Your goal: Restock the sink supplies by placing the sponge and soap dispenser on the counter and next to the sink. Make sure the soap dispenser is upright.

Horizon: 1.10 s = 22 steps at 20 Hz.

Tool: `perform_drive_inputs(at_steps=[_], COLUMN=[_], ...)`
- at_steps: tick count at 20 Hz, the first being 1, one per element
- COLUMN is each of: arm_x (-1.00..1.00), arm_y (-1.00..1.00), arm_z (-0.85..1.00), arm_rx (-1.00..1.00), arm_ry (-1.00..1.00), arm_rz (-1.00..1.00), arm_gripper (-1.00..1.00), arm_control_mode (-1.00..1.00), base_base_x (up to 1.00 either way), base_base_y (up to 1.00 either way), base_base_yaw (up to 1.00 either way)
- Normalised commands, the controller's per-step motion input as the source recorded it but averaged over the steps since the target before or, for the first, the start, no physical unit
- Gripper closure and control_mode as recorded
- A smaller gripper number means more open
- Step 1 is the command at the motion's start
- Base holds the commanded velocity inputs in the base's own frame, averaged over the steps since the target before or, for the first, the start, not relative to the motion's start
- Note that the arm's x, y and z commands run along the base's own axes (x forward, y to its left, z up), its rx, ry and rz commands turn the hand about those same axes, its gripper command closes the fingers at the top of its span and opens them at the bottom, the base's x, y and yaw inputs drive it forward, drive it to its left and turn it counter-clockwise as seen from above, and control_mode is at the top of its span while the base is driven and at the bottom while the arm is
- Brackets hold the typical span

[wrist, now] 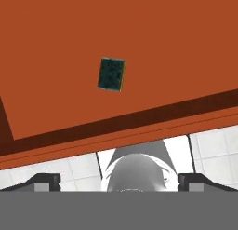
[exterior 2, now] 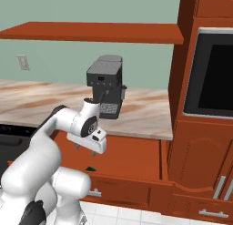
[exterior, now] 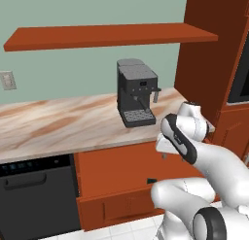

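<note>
Open-jawed, the end effector (wrist: 119, 180) looks down on the sponge (wrist: 111, 74) — green face up, long axis running roughly up the hand view.

The sponge (wrist: 111, 74) shows mostly its dark green face, perhaps lying flat; its yellow layer shows as a thin strip along the right edge.

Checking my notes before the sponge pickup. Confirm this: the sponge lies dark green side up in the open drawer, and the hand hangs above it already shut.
Not quite. The sponge does lie dark green side up in the open drawer, but the hand above it is open, not shut; the hand view shows its fingertips set wide apart.
</note>
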Motion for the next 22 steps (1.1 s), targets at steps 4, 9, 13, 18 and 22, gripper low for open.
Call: perform_drive_inputs(at_steps=[4,9,13,18,22], arm_x=[0.35,0.45,0.46,0.41,0.31], arm_y=[0.05,0.05,0.09,0.09,0.10], arm_z=[-0.08,-0.22,-0.24,-0.21,-0.23], arm_rx=[0.00,0.00,0.00,0.00,-0.01], arm_ry=[-0.02,0.00,0.00,0.00,0.02], arm_rz=[-0.02,0.00,0.00,0.00,0.00], arm_gripper=[-1.00,-1.00,-1.00,-1.00,-1.00], arm_control_mode=[-1.00,-1.00,-1.00,-1.00,-1.00], base_base_x=[0.00,0.00,0.00,0.00,0.00], base_base_y=[0.00,0.00,0.00,0.00,0.00], base_base_yaw=[0.00,0.00,0.00,0.00,0.00])
